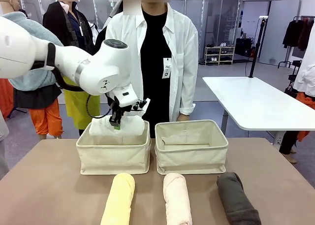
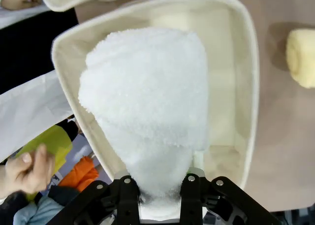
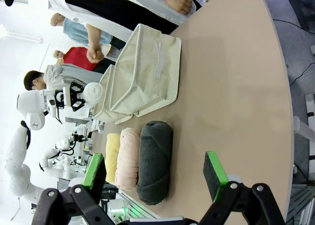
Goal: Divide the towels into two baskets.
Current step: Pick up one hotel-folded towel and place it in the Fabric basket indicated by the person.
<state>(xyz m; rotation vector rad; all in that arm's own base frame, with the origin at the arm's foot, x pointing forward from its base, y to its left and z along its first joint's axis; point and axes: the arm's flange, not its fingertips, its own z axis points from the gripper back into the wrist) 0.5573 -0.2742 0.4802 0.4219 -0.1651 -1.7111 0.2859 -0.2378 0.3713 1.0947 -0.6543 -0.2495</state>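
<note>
My left gripper hangs over the left basket, shut on the white towel. In the left wrist view that towel narrows between the gripper's fingers and droops into the basket. The right basket holds no towel. In front of the baskets lie the pale yellow towel, the pink towel and the dark grey towel. The right gripper stands open above the table's near edge, with the grey towel lying beyond its green pads.
A person in a white shirt stands close behind the baskets, one hand at the table's far edge. Bare brown table lies left and right of the towels. A white table stands at the back right.
</note>
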